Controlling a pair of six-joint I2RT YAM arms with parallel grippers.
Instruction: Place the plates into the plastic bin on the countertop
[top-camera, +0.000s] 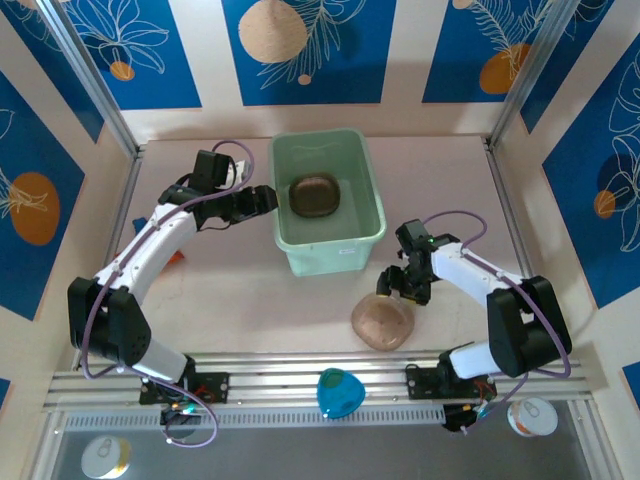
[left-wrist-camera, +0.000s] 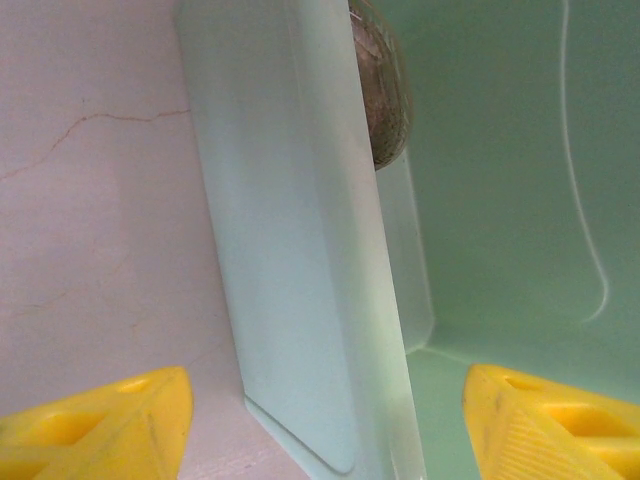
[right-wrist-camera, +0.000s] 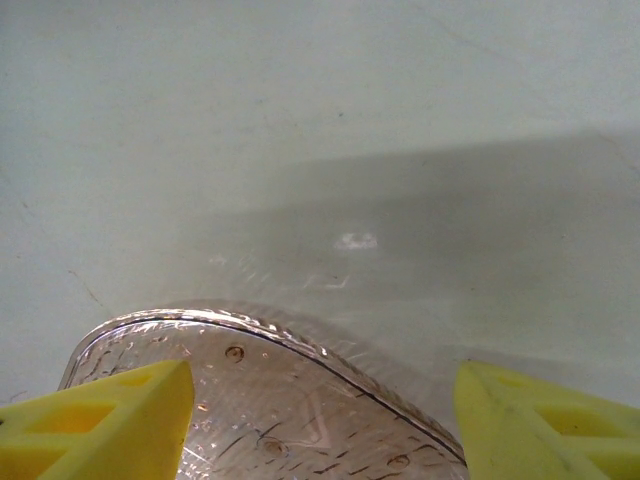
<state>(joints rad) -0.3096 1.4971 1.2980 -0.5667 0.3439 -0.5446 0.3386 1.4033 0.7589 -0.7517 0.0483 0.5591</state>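
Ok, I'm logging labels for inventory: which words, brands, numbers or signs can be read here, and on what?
No text reads legibly.
On the plastic bin: a pale patch on the near wall, perhaps a label, too small to read.
On the plate in the right wrist view: faint moulded marks, no readable characters.
On the round white object near the left base, and another near the right base: coloured marks, too blurred to read.
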